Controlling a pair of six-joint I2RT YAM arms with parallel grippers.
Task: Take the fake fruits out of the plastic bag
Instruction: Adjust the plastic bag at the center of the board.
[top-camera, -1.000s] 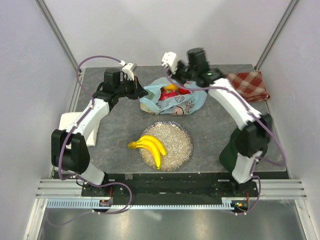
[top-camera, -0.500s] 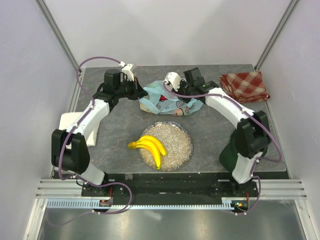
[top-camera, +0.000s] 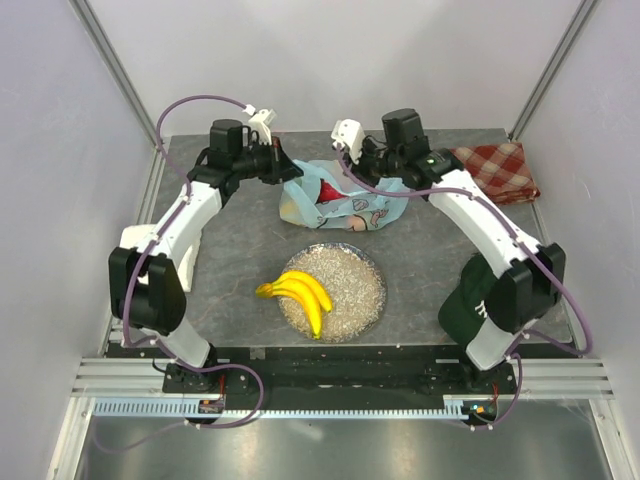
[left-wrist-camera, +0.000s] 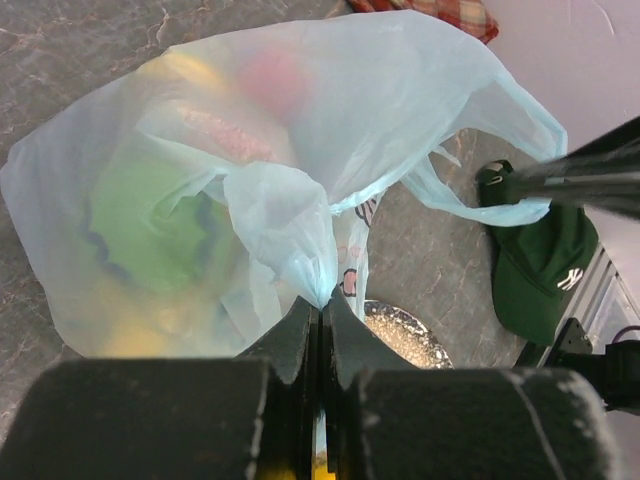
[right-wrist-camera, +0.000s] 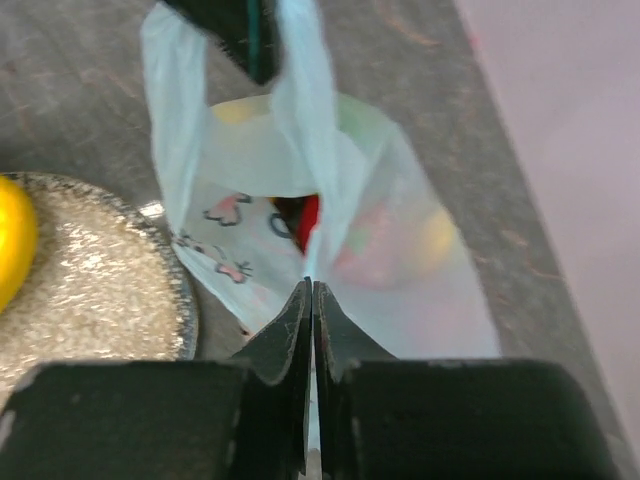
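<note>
The light blue plastic bag (top-camera: 345, 200) lies at the back of the table, held up by my left arm. My left gripper (top-camera: 291, 173) is shut on a gathered fold of its left edge (left-wrist-camera: 300, 250). My right gripper (top-camera: 371, 172) is shut but empty, just above the bag. Fake fruits show through the film: a green one (left-wrist-camera: 150, 220), a pink one (left-wrist-camera: 270, 75), and a red one (right-wrist-camera: 305, 215) in the bag's mouth. A yellow banana bunch (top-camera: 300, 292) lies outside the bag on the speckled plate (top-camera: 355, 300).
A red checkered cloth (top-camera: 495, 170) lies at the back right. A dark green cap (top-camera: 468, 300) sits by the right arm's base and a white object (top-camera: 135, 245) lies at the left. The plate's rim (left-wrist-camera: 410, 335) is just in front of the bag.
My right gripper dipped to the bag, closed and rose back. My left arm lifted and moved back with the bag's left edge.
</note>
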